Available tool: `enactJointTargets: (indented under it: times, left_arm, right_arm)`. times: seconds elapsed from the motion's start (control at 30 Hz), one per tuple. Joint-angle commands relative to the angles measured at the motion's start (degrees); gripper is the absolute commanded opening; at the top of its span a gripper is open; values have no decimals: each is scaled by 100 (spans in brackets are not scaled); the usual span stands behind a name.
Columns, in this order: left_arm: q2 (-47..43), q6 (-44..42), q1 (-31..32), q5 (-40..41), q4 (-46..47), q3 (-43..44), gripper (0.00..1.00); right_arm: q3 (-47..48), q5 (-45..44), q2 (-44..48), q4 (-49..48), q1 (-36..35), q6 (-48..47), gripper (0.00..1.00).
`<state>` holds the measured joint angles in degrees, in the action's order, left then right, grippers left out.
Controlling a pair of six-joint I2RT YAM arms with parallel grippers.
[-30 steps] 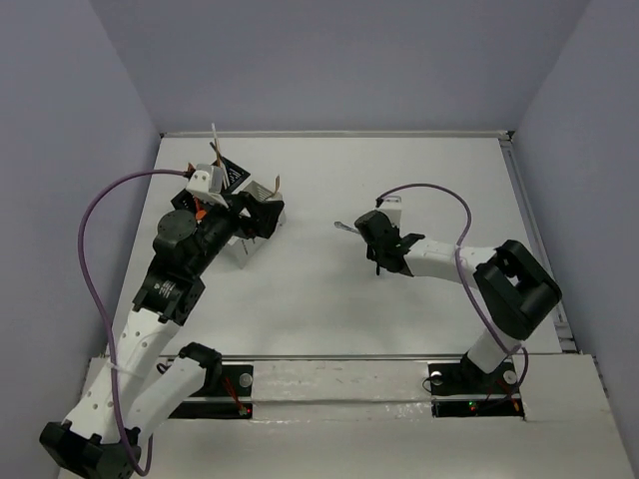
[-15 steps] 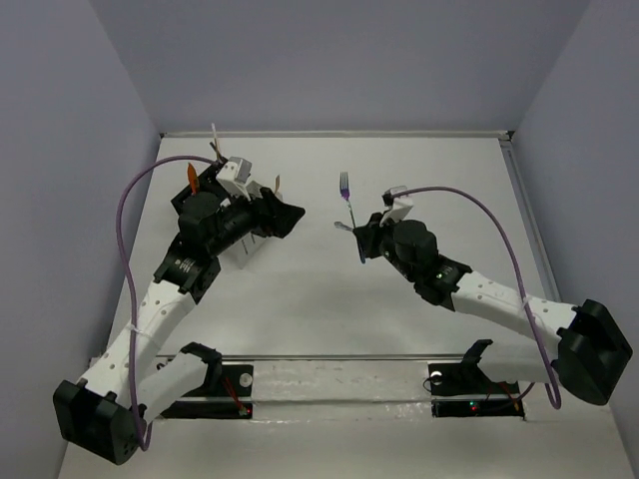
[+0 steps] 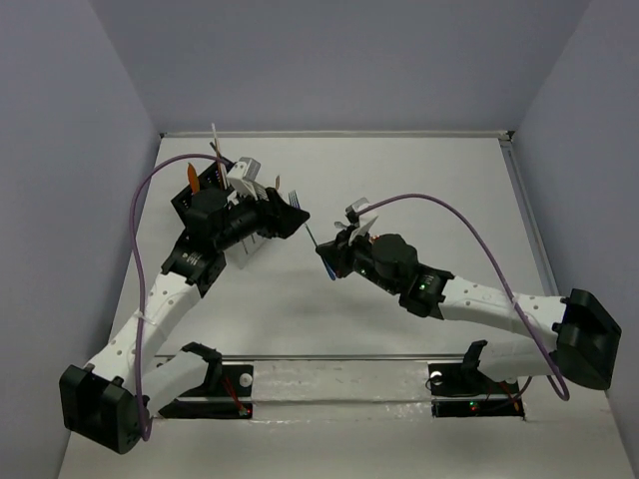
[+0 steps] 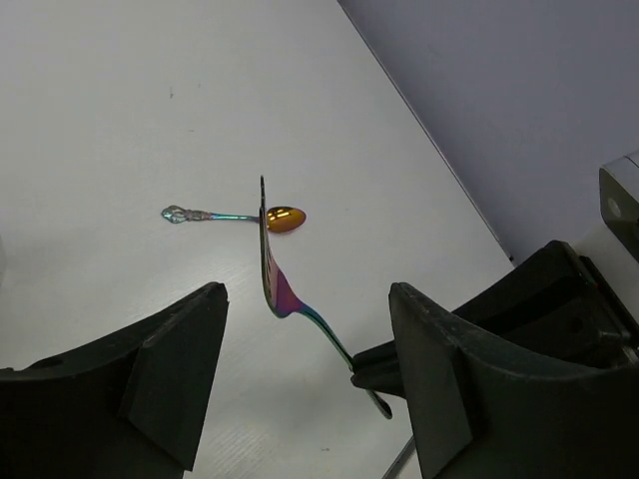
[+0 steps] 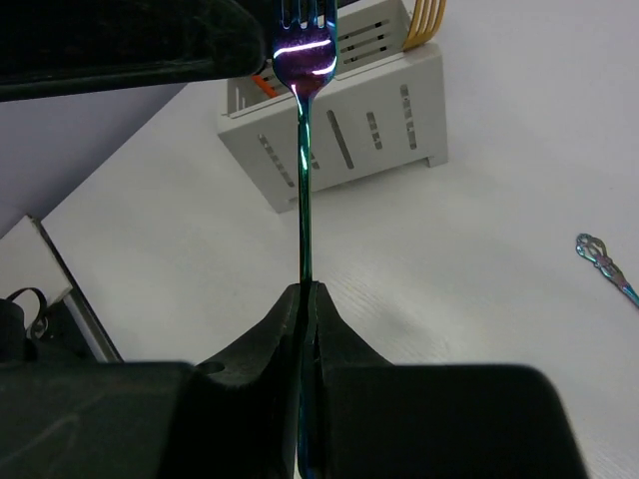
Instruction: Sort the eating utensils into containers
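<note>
2 sets of fingers are meeting over the table in the top view. The right fingers are reaching across toward the left fingers with 1 fork stretching between them. This looks like a handover, probably because both caddies are sitting on the left arm's side. The black caddy is standing at the far left and carrying at least 2 utensils, 1 orange and 1 white, while the arm is hiding most of the second caddy. In the left wrist view, the left fingers are standing wide apart and gripping nothing. The fork is hanging edge-on in the gap between them, touching neither pad, and the other arm is carrying it by the handle from the lower right. Beyond it, 1 spoon with a gold bowl is lying flat on the table, apart from everything and waiting to be sorted. In the right wrist view, the right fingers are pinching fully together on the fork's handle, keeping the tines pointing away and free for the other arm to take. Behind the fork, 1 white caddy is standing upright with gold prongs poking out at its far corner, and I cannot tell how many gold utensils these belong to.
</note>
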<state>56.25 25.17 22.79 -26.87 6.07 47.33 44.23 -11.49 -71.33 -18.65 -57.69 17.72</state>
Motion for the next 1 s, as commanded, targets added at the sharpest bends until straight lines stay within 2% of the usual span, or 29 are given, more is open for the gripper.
enactJointTargets:
  times: [0.0,0.23,0.3,0.33,0.37,0.43,0.53,0.63,0.67,0.73,0.77,0.87,0.97]
  left_arm:
    - [35,6,24,-38,272,-22,74]
    - [44,-29,24,165,220,-5,59]
    - [53,-30,24,200,211,-5,52]
    - [53,-38,24,209,202,13,45]
    - [62,-38,24,244,193,13,23]
    - [44,-47,24,357,141,30,6]
    - [26,-82,24,446,79,66,6]
    - [-44,-152,24,665,0,101,6]
    - [-79,-205,24,805,-44,110,6]
    - [-114,-258,24,973,-96,154,6]
    - [-166,-275,24,1113,-132,162,6]
    - [-211,-346,-90,1315,-184,215,6]
    - [-185,-398,-240,1570,-316,381,6]
  right_arm:
    - [367,-29,-39,-525,-233,-181,7]
    - [402,-47,-83,-543,-410,-225,7]
    - [394,-38,-65,-569,-462,-233,7]
    - [385,-29,-65,-578,-462,-233,7]
    - [367,-12,-57,-604,-462,-233,7]
    - [350,-64,-56,-596,-462,-225,7]
    - [332,-143,-21,-552,-462,-207,7]
    - [236,-161,84,-569,-462,-128,29]
    - [209,-126,128,-543,-462,-111,44]
    - [157,-100,286,-490,-462,-102,54]
    - [113,-82,365,-446,-462,-93,63]
    - [-89,-99,750,-359,-462,-58,72]
    - [-397,-117,1303,-227,-462,-31,77]
